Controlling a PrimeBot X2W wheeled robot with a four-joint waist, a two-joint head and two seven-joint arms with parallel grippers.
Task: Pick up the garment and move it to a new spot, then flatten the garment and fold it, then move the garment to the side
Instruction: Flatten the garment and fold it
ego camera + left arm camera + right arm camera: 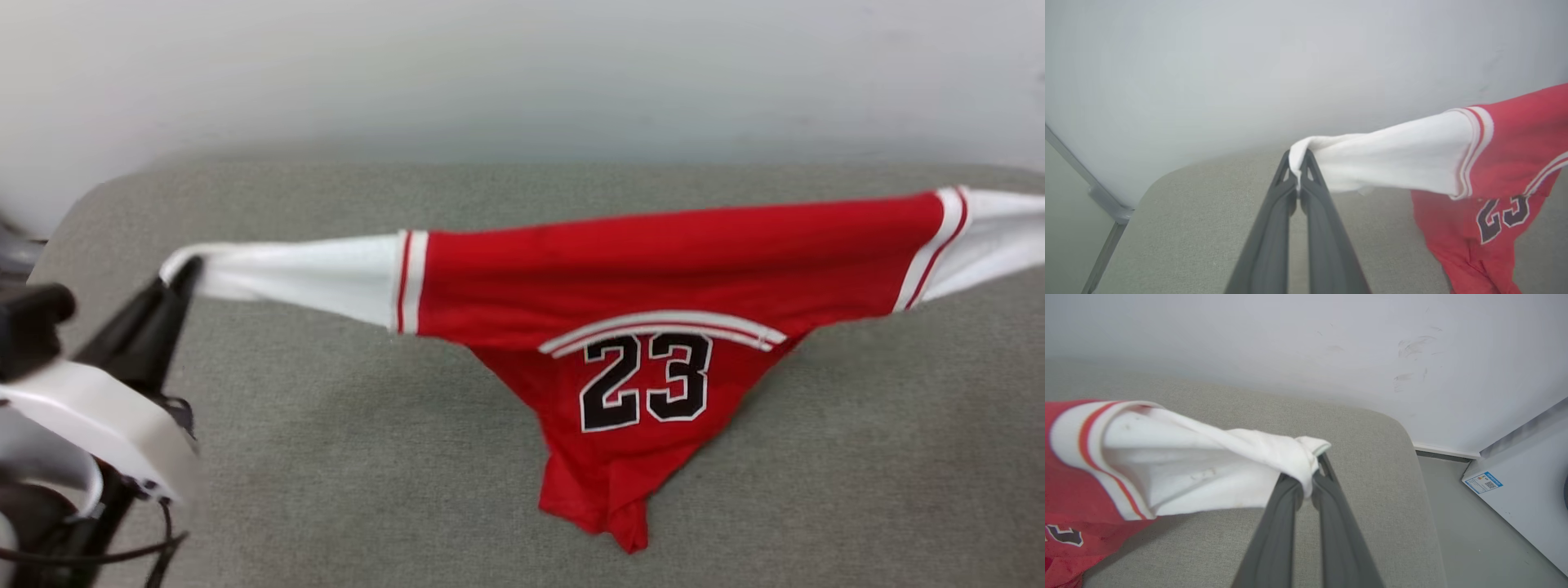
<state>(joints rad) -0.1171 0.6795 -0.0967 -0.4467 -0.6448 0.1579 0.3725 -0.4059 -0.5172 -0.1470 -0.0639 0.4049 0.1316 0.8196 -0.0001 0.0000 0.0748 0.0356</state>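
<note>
Cloth this thin and limp carries almost no weight. The garment [620, 278] hangs above the grey padded surface [326, 490], stretched sideways between its two white sleeves. Its red body sags to a loose point, and I cannot tell whether the lowest folds touch the padding. The dark numerals [645, 380] face the head camera under a curved striped band.

It looks soft, pliant and a little slippery, not fragile. A pinch on one thin edge could creep out under tension, so I judge a bunched sleeve end the surer hold. That is where it is taken now. The left gripper [1298, 157] has its two dark fingers pressed together on the gathered tip of the left-hand sleeve [1384, 159]. The right gripper [1312, 469] is likewise clamped on the twisted end of the right-hand sleeve [1208, 465].

For flattening, holds at the shoulders or hem corners would probably spread the body better, since sleeve-tip holds let the middle droop.

Behind the padding rises a pale wall [522, 65]. A white cabinet bearing a small blue label [1482, 482] stands off to the right.
</note>
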